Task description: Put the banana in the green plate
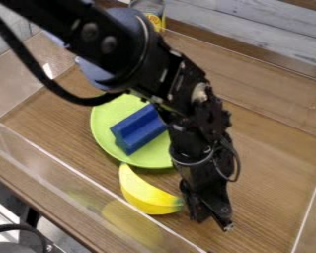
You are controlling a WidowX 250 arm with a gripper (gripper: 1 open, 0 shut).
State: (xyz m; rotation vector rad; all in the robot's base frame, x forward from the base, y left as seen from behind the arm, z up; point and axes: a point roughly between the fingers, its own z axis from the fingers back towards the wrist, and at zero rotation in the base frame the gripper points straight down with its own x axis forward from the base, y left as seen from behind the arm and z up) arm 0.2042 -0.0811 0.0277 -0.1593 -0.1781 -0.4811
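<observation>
The yellow banana (147,189) lies on the wooden table near the front edge, just in front of the green plate (106,128). A blue block (138,126) rests on the plate. My black gripper (205,210) points steeply down at the banana's right, dark-tipped end, with its fingers shut; that tip sits right at the fingers, and I cannot tell whether it is pinched between them. The arm reaches over the plate's right side and hides part of it.
A clear low wall (42,168) runs along the table's front and left edges. A pale slatted surface (253,30) lies at the back. Bare wood (273,148) shows to the right of the arm.
</observation>
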